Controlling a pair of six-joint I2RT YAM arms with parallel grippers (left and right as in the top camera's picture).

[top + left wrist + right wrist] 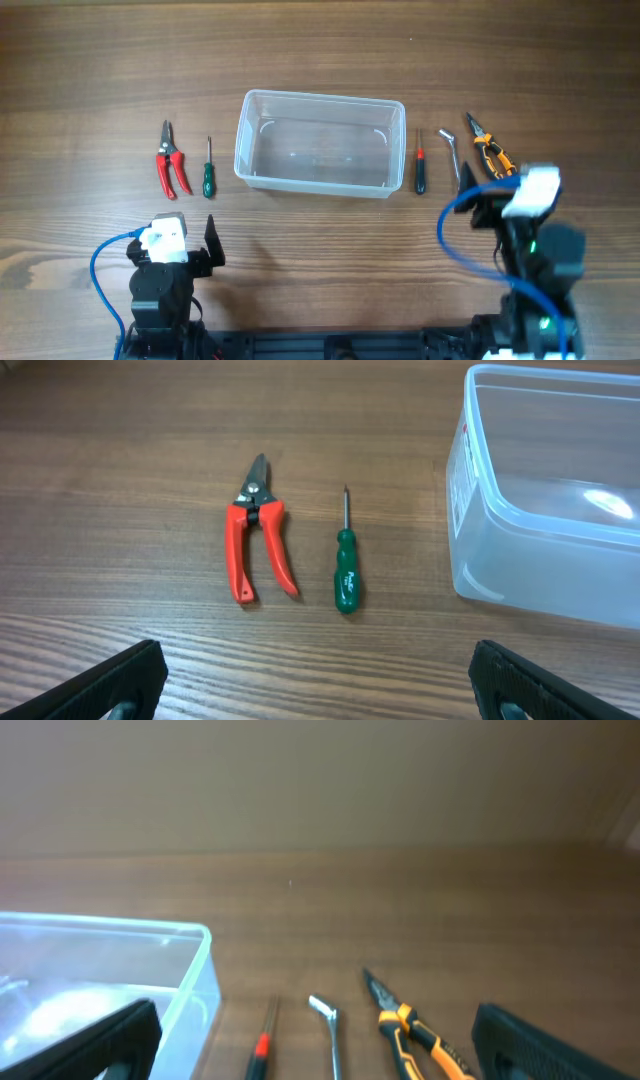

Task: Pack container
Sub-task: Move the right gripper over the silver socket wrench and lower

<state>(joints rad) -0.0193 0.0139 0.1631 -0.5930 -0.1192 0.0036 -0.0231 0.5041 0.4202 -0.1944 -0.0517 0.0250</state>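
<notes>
The clear plastic container (318,143) stands empty at the table's middle; it also shows in the left wrist view (545,495) and the right wrist view (110,975). Left of it lie red-handled pruners (170,160) (258,540) and a green screwdriver (208,170) (346,560). Right of it lie a black-and-red screwdriver (420,162) (262,1042), a bent metal wrench (452,150) (328,1030) and orange-and-black pliers (489,150) (415,1032). My left gripper (208,248) (320,695) is open and empty, near the pruners and green screwdriver. My right gripper (480,200) (320,1060) is open and empty, raised over the right-hand tools.
The wooden table (320,60) stretches behind the container. Blue cables (100,270) run beside both arms.
</notes>
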